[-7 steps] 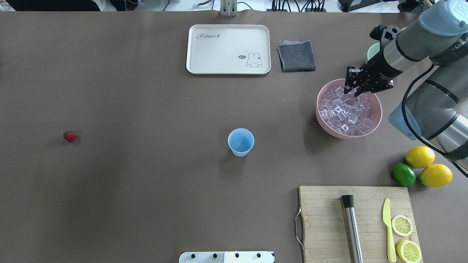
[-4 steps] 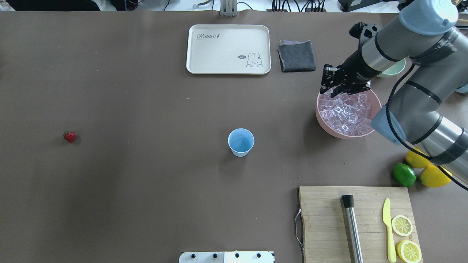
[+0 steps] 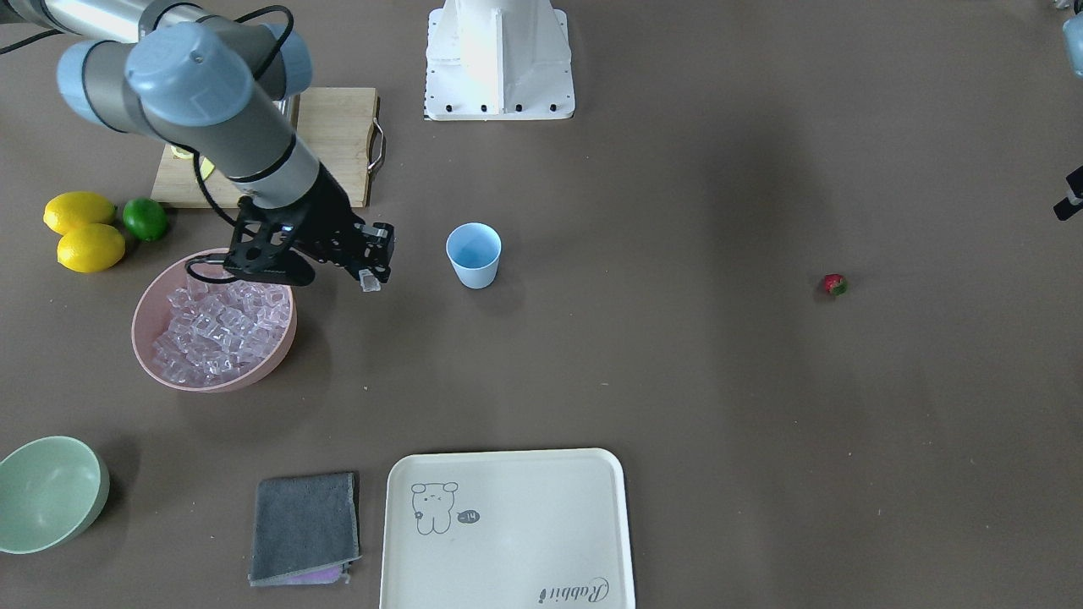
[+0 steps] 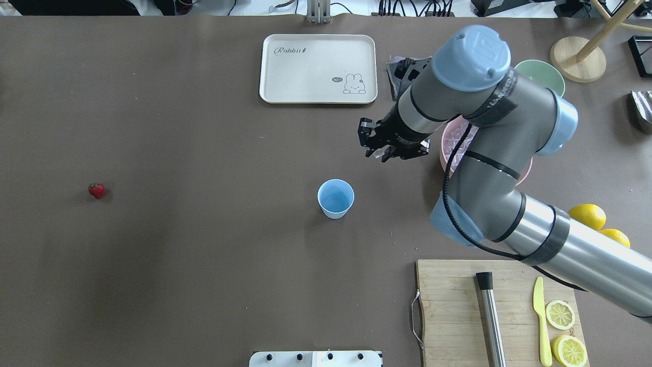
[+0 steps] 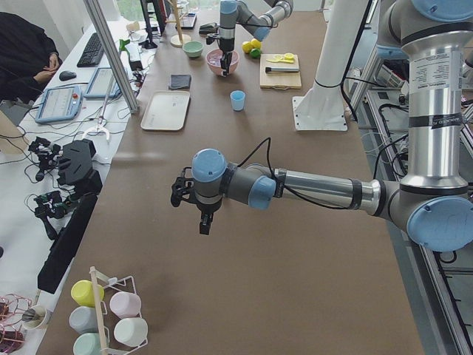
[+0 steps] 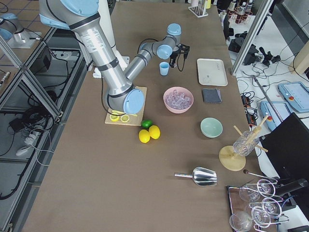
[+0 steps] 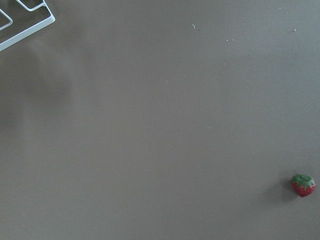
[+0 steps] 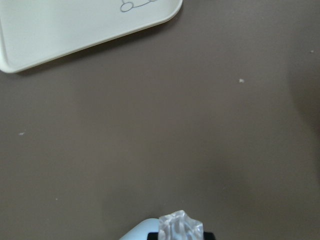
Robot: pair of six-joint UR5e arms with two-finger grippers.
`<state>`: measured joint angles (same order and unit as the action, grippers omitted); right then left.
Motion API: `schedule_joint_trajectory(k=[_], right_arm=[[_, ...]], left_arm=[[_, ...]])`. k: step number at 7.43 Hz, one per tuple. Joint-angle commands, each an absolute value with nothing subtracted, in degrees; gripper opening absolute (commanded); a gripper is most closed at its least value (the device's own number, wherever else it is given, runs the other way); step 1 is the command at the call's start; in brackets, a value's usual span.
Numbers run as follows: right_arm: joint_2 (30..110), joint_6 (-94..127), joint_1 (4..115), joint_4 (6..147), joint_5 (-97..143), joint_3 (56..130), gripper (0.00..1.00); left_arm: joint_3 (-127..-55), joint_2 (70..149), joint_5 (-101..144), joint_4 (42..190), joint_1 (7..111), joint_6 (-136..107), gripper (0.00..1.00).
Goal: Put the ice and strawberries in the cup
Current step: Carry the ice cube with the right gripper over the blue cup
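Note:
The light-blue cup (image 4: 335, 198) stands upright mid-table, and I see nothing inside it. My right gripper (image 4: 380, 153) hovers between the pink bowl (image 3: 137, 334) and the cup, shut on one clear ice cube (image 3: 370, 282). In the right wrist view that cube (image 8: 180, 227) shows at the bottom edge. More ice (image 3: 216, 330) fills the pink bowl. The strawberry (image 4: 96, 190) lies alone far to the left; it also shows low right in the left wrist view (image 7: 303, 185). My left gripper (image 5: 205, 222) hangs over bare table far from the cup; I cannot tell if it is open or shut.
A cream tray (image 4: 318, 69) and a grey cloth (image 3: 305, 526) lie at the far side. A pale-green bowl (image 3: 46, 491) sits beyond the pink bowl. A cutting board (image 4: 453, 306) holds a muddler (image 4: 491, 318), a knife and lemon halves. Two lemons and a lime (image 3: 145, 217) lie nearby.
My right gripper has left the pink bowl and travelled left toward the cup with an ice cube between its fingers. The cup and the strawberry have not moved.

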<state>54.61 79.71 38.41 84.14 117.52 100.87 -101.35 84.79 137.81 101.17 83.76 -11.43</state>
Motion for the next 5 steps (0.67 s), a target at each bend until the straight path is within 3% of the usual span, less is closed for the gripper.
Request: schedule_joint_trajectory(k=[1,3,5], right_arm=[[53.00,79.89,33.77,85.78,114.18,101.68,0.00],[53.09,79.81,30.51,85.87,111.45,101.16,0.01],[52.91,79.89,29.71,85.87,110.57,101.07,0.14]], left_arm=[[-101.51,84.64,137.90,101.16,83.76,-11.34,0.98],[-102.48,83.50,137.90,101.25,83.85,-11.43,0.98],[-102.57,82.89,137.99,101.51,84.54,-11.43,0.98]])
